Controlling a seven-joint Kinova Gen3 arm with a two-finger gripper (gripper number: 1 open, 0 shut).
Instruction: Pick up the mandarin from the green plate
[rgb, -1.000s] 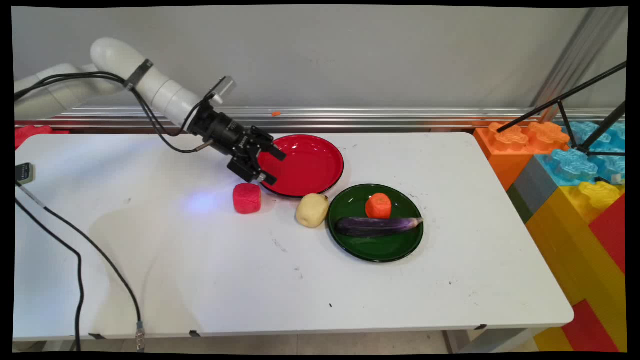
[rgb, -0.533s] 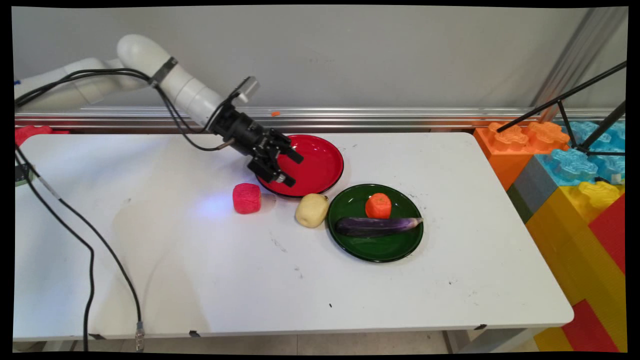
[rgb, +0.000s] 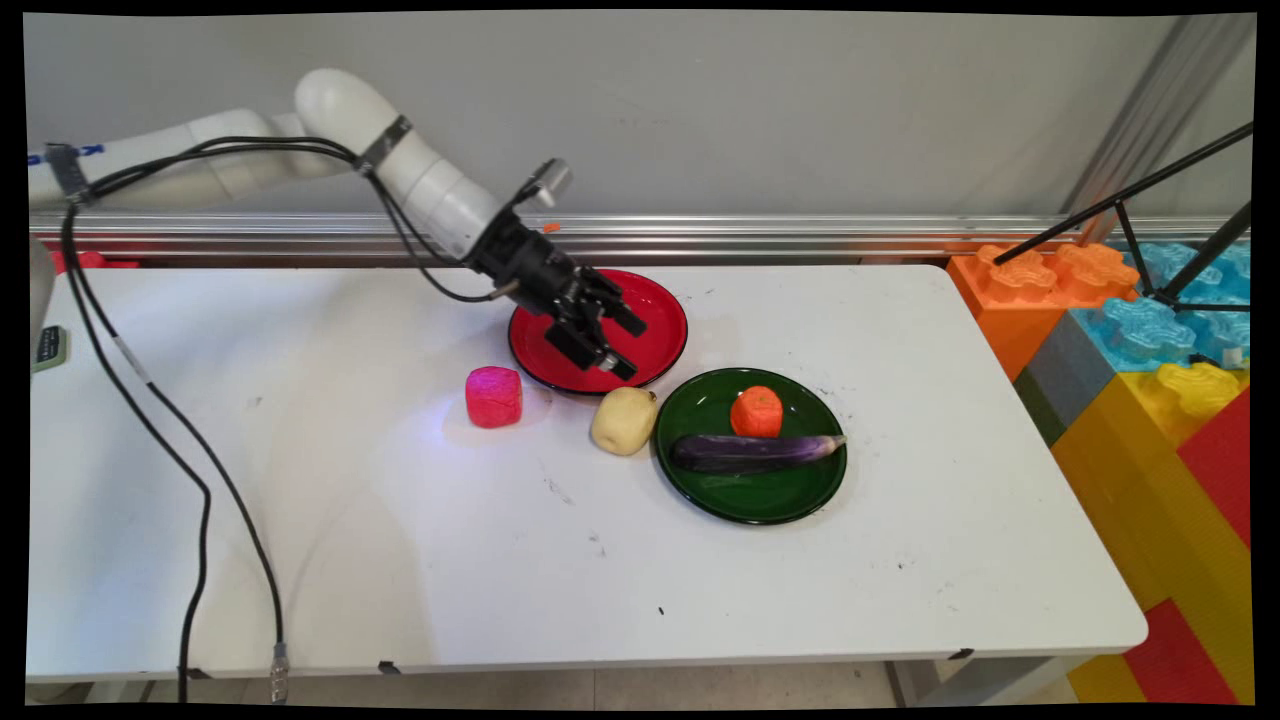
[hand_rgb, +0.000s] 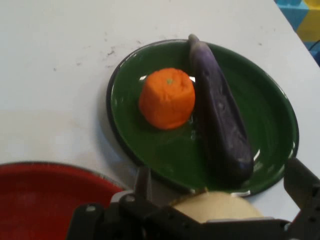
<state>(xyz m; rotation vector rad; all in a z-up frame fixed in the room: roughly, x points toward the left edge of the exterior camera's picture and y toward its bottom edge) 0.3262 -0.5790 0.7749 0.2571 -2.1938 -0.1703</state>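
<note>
Pincer hangs over the red plate, tilted down toward the right, its fingers spread wide and holding nothing. Red plate sits at the far middle of the white table. Just right and nearer stands the green plate, carrying an orange fruit and a purple eggplant lying side by side. A pale yellow fruit rests on the table touching the green plate's left rim. A pink-red fruit sits left of it, just beside the red plate. Hand view looks onto the green plate, orange fruit and eggplant.
</note>
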